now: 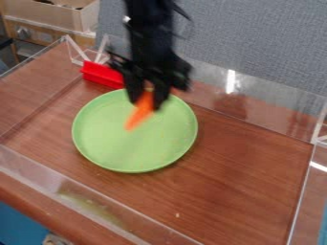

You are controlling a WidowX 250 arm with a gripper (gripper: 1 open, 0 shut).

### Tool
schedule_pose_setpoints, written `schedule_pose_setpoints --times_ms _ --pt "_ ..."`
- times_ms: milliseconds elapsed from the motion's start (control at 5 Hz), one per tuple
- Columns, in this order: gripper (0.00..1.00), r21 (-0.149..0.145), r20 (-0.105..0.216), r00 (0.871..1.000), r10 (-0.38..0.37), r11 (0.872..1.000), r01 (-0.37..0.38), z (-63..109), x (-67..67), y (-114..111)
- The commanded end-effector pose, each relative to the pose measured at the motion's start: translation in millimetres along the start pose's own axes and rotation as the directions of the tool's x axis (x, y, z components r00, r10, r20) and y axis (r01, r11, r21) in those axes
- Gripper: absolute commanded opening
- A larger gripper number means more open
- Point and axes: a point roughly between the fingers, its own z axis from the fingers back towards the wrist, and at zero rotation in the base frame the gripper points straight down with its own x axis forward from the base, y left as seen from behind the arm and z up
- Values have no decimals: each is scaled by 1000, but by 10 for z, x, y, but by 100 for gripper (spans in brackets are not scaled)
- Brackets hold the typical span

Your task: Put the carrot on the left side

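Observation:
The small orange carrot (pixel 141 112) hangs tilted in the air over the green plate (pixel 115 144), its tip pointing down and to the left. My gripper (pixel 148 93) is shut around its middle, and the leafy top is hidden behind the black fingers. The dark arm comes down from the top of the picture, above the plate's far half.
A red rectangular block (pixel 102 74) lies behind the plate, close to the arm. A clear plastic wall (pixel 52 187) rims the brown wooden table (pixel 250 182). Cardboard boxes (pixel 45 14) stand at the back left.

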Motion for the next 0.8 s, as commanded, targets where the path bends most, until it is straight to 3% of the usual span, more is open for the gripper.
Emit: schedule_pose_setpoints --times_ms 0,200,400,600 --pt "0 47 38 995 88 995 -89 131 148 464" --pt "0 82 22 987 158 984 -159 70 115 884" --pt "0 80 8 981 192 978 -192 -14 61 1180" --pt "0 83 4 981 196 977 -195 -116 89 1428"
